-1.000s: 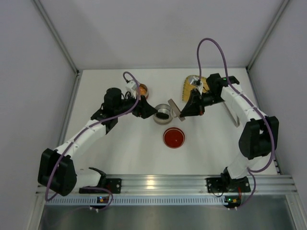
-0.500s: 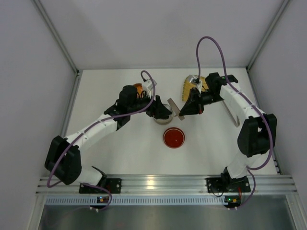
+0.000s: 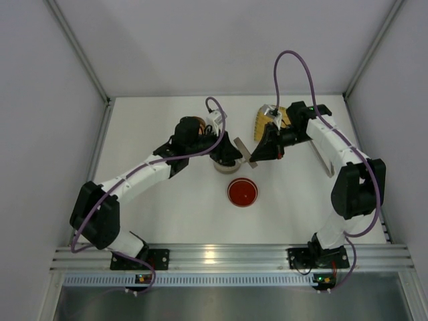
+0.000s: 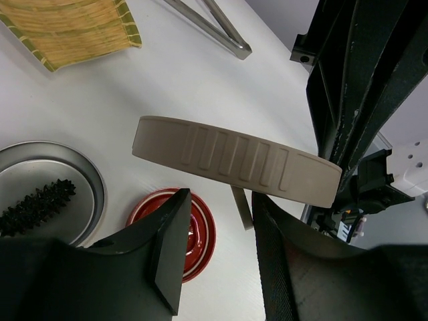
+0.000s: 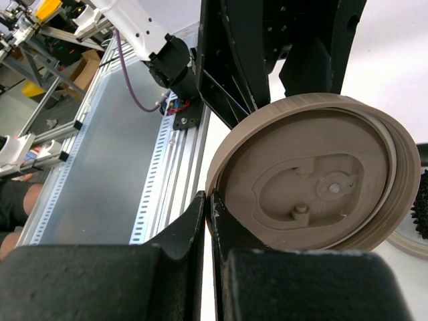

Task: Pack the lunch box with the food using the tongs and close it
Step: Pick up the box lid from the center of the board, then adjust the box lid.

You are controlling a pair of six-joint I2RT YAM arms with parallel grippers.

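My right gripper [image 5: 208, 207] is shut on the rim of a round beige lid [image 5: 314, 174], which it holds on edge above the table [image 3: 244, 154]. Just left of the lid, my left gripper [image 4: 217, 247] hangs open with the lid's raised tab between its fingers, over the round metal lunch box tin [image 4: 93, 177]. The black spiky food piece [image 4: 37, 204] lies inside that tin. The silver tongs [image 3: 328, 167] rest on the table under my right arm, held by neither gripper. My left arm hides the orange food chunk.
A red round dish [image 3: 242, 192] sits on the table below the lid. The yellow woven tray [image 3: 263, 122] lies at the back behind my right gripper. White walls close in the table on three sides.
My left arm has swung right, from the tin at the back left to over the tin with the black piece, and its jaws have narrowed. My right arm and the lid have stayed put.
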